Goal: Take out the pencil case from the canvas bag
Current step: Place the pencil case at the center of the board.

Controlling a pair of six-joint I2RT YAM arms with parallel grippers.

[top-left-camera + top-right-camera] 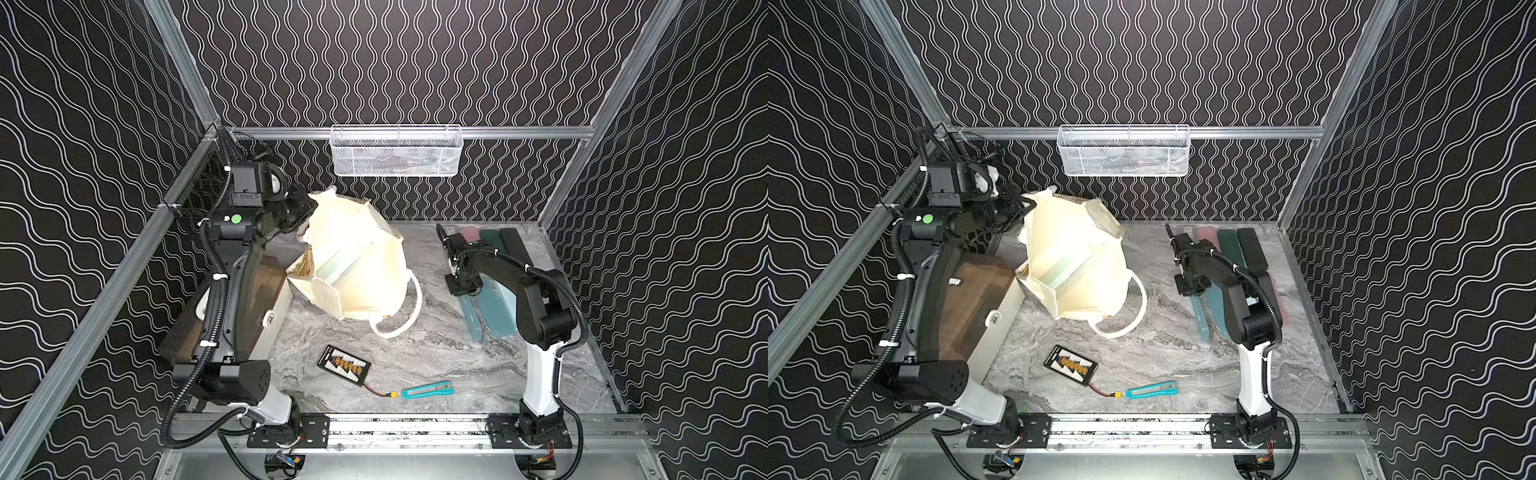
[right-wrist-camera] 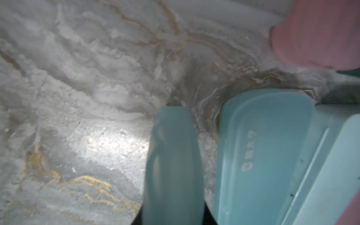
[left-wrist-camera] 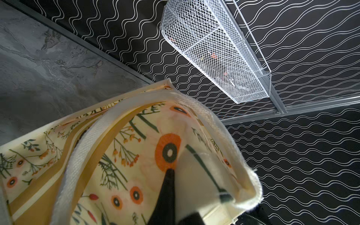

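Left gripper (image 1: 307,226) is clamped on the rim fabric of the canvas bag (image 1: 361,266). Right gripper (image 1: 464,291) pinches the light-blue pencil case (image 1: 473,320), outside the bag, low over the marble table (image 1: 415,353) beside a teal case (image 1: 493,311). Lower it flat before releasing

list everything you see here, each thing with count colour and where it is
cream canvas tote bag: one, cream with tan-and-orange print, rear left
slim light-blue pencil case: one, light blue, right side, on its edge
other pencil cases: several, blue, pink, dark green, black, right side; count unclear
white wire-mesh basket: one, white, rear rail
black connector board: one, black with yellow plugs, front centre
teal utility knife: one, teal, front centre
wood-topped box: one, brown, left edge
left gripper: one, black, shut on the bag's rim
right gripper: one, black, shut on the slim case
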